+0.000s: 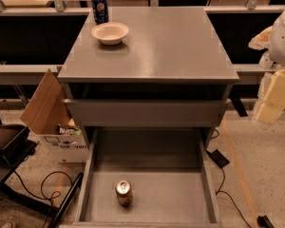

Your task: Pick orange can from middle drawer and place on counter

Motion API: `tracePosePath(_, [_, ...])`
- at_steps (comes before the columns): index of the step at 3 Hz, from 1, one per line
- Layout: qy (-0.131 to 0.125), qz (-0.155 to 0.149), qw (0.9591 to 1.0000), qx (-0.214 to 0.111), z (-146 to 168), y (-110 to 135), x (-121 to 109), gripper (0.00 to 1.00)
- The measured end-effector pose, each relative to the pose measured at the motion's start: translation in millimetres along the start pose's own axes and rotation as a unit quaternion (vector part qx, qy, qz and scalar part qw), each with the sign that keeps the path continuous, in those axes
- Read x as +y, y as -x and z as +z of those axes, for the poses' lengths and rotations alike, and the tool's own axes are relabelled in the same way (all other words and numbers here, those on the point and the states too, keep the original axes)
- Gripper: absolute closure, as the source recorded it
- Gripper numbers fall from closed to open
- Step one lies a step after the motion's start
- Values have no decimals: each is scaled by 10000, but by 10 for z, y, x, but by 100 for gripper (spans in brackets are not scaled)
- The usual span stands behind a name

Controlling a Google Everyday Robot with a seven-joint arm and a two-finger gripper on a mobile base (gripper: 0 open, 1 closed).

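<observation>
The orange can stands upright on the floor of the pulled-out middle drawer, near its front and a little left of centre. The counter is the flat grey cabinet top above it. My gripper hangs at the right edge of the view, beside the cabinet's right side at about counter height. It is well above and to the right of the can and holds nothing that I can see.
A dark blue can and a white bowl sit at the counter's back left. A closed grey drawer front lies above the open drawer. A cardboard box stands to the left on the floor, and cables run on both sides.
</observation>
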State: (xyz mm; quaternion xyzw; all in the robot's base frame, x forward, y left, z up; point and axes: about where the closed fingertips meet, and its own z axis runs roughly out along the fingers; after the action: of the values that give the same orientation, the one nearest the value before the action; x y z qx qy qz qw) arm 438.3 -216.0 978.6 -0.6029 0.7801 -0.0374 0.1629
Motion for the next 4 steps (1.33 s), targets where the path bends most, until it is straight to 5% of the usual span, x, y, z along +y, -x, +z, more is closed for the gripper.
tracePosePath(2, [-43, 19, 9998, -195, 103, 12, 35, 0])
tracePosePath(3, [175, 101, 9963, -840, 643, -22, 208, 0])
tracePosePath(4, [388, 356, 9840, -1700, 1322, 19, 290, 0])
